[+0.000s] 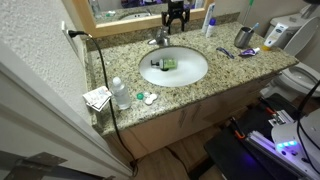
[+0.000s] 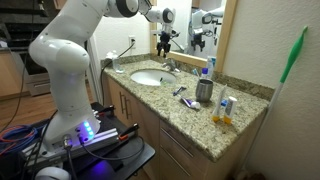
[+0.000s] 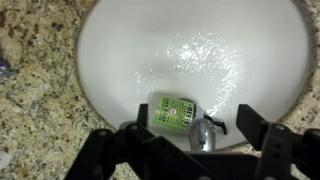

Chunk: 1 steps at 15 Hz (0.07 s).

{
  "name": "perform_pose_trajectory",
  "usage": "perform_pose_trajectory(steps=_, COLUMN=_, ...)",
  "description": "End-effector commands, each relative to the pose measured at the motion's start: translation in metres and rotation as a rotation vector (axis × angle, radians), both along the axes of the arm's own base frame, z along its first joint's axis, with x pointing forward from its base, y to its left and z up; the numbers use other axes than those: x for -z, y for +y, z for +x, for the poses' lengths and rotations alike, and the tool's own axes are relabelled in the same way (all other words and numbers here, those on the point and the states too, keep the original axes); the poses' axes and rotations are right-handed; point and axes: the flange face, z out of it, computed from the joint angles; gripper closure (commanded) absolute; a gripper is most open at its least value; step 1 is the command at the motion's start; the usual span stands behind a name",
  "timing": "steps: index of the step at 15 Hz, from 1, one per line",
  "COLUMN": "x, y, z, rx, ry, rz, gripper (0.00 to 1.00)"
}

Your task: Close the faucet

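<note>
The faucet [image 1: 160, 38] is a small shiny metal tap at the back rim of the white basin [image 1: 190, 75]. It also shows in an exterior view [image 2: 172, 66] and low in the wrist view [image 3: 203, 134]. My gripper [image 1: 176, 16] hangs above the faucet, fingers pointing down, and does not touch it; it also shows in an exterior view [image 2: 166, 46]. In the wrist view the two black fingers of the gripper [image 3: 192, 130] stand apart on either side of the faucet, open and empty. A green soap bottle [image 3: 172, 110] lies in the basin beside the faucet.
On the granite counter [image 1: 215, 75] stand a tall white bottle with a blue cap [image 1: 208, 20], a metal cup [image 1: 243, 38] and a clear water bottle [image 1: 120, 93]. A black cable [image 1: 100, 70] runs down from the wall socket. A mirror is behind the faucet.
</note>
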Motion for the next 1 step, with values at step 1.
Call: perform_pose_trajectory(steps=1, x=-0.0169, y=-0.0007, z=-0.0067, rx=-0.029, ry=-0.011, rz=0.004, gripper=0.04)
